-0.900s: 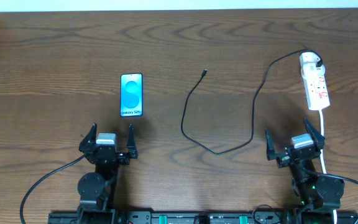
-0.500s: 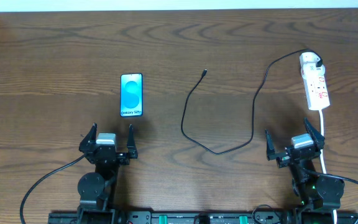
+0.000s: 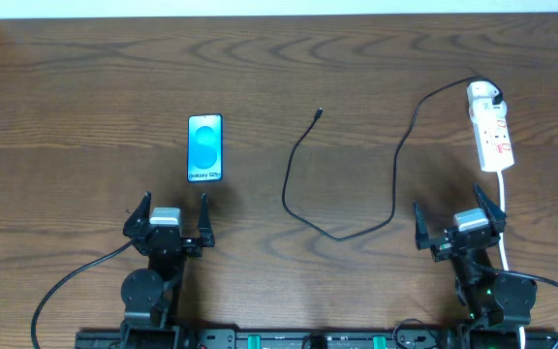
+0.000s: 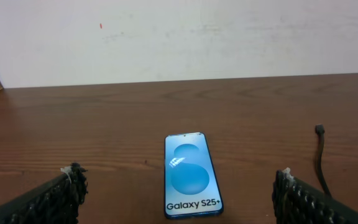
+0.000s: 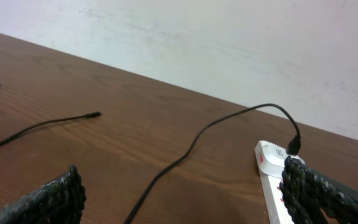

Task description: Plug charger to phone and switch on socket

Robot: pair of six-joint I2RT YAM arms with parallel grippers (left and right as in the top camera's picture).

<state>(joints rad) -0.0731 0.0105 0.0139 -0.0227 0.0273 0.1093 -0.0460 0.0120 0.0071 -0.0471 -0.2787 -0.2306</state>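
The phone (image 3: 205, 147) lies flat on the table left of centre, blue screen up, "Galaxy" text at its near end; it also shows in the left wrist view (image 4: 190, 174). The charger cable (image 3: 356, 179) snakes across the middle, its black tip (image 3: 319, 112) free on the wood, its white plug (image 3: 483, 95) seated in the socket strip (image 3: 492, 131) at the far right. The cable (image 5: 185, 152) and strip (image 5: 275, 180) show in the right wrist view. My left gripper (image 3: 170, 215) is open and empty, just short of the phone. My right gripper (image 3: 458, 221) is open and empty, near the strip.
The strip's thicker white cord (image 3: 504, 218) runs toward the front edge beside my right arm. A pale wall (image 4: 179, 37) rises behind the table's far edge. Bare wood lies between phone and cable.
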